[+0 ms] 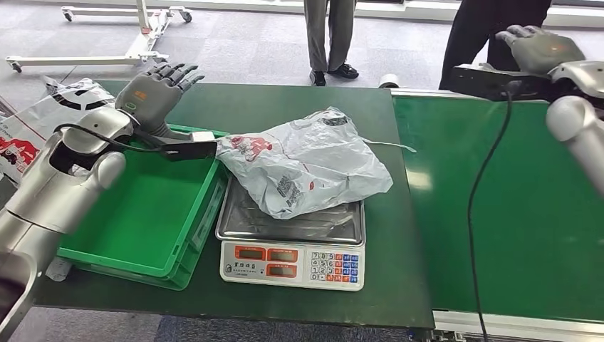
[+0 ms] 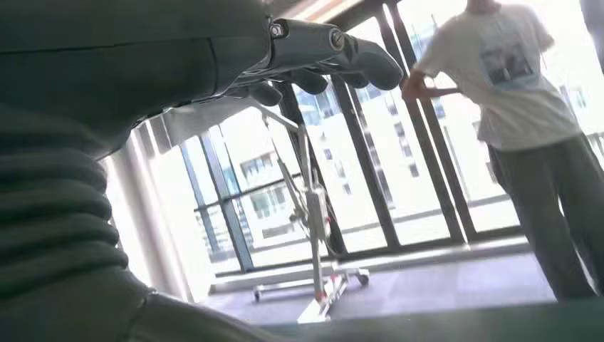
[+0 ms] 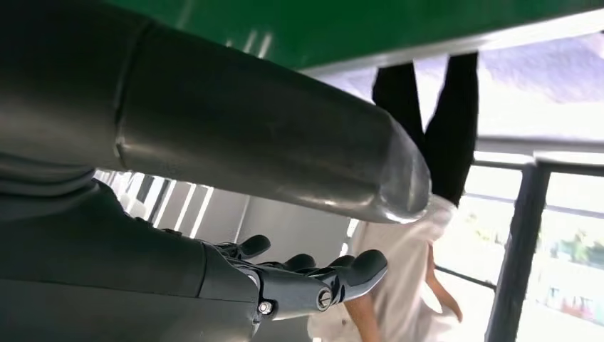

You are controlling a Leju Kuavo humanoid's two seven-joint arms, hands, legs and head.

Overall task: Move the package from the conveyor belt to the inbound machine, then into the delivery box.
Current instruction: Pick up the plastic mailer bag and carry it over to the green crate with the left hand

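You have the green conveyor belt [image 1: 527, 214] running along your right and the dark green table [image 1: 285, 107] beside it, with the green delivery box [image 1: 142, 214] at the table's left and the inbound machine [image 1: 292, 246], a weighing scale with a steel pan, touching the box's right wall. The package [image 1: 306, 167], a crumpled grey plastic mailer bag, lies on that pan, so the first leg looks done and the move into the box remains. Note that one corner of the bag already hangs over the box's rim. Your left hand [image 1: 153, 92] is raised above the box's far edge, released, fingers spread and holding nothing. Your right hand [image 1: 545, 50] is up over the belt's far side, fingers loosely apart, also empty. The risk from here, as I judge it: the bag is limp and slick, so a shallow pinch may slide off or drag the scale. A black cable [image 1: 484, 185] trails across the belt; watch it does not snag your right arm.
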